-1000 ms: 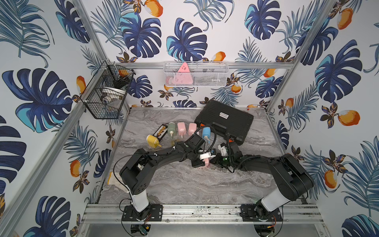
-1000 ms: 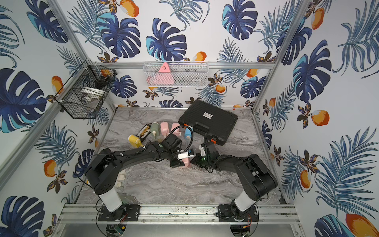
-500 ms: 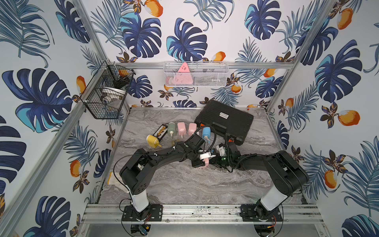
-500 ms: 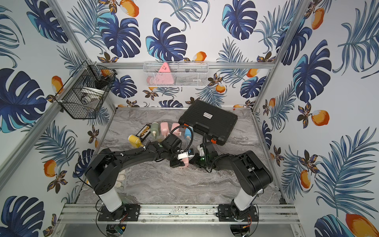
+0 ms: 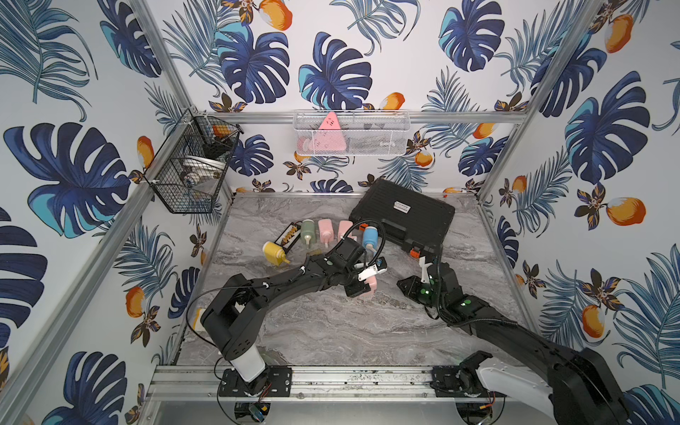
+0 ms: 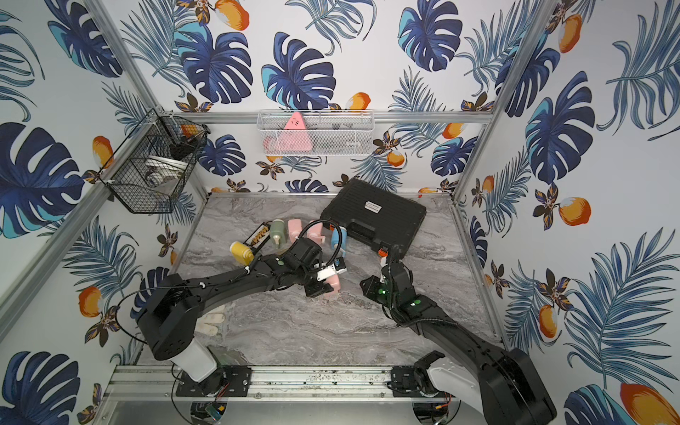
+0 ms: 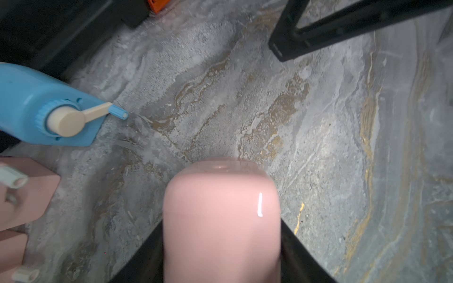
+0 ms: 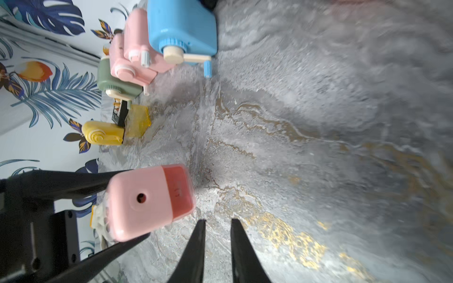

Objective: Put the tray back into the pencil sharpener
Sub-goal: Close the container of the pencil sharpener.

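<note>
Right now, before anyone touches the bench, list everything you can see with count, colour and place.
pencil sharpener: one, pink, reddish tray seated in it, held mid-table
other sharpeners: five, yellow, green, two pink, blue, rough row, table's far left
loose tray: one, clear yellow, beside the yellow sharpener
small holder: one, black, between yellow and green sharpeners
case: one, black, table's far side
wire basket: one, black, left wall
mesh basket: one, white, back wall, holds pink triangle
glove-like cloth: one, whitish, by left arm's base
table: one, grey marble
left gripper: one, black, shut on the pencil sharpener
right gripper: one, black, open, empty
</note>
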Tool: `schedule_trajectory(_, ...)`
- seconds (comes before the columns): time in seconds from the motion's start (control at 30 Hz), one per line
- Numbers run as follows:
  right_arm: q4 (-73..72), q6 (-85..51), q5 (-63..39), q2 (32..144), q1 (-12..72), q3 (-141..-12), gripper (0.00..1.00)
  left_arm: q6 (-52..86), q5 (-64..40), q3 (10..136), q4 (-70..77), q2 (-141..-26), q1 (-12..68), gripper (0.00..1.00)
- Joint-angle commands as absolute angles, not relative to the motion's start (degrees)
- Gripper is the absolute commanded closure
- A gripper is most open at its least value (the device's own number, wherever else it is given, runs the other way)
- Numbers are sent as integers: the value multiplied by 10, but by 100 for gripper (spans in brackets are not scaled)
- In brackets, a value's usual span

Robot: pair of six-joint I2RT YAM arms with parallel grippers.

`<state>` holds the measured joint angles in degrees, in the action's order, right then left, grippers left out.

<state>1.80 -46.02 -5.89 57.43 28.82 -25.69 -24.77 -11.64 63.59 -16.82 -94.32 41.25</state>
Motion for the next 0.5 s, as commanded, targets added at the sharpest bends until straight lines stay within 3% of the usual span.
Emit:
schedule_trajectory(0.0, 102, -464, 11, 522, 288, -251, 77, -171, -114, 643, -115, -928, 425, 100)
schedule_trajectory(0.2, 167, -454, 47, 447, 289, -253, 75, -81, -49, 688, -108, -935, 459, 100)
schedule_trajectory(0.47, 217, -450, 68, 406, 288, -258, 74, 47, 33, 855, -235, -1023, 489, 100)
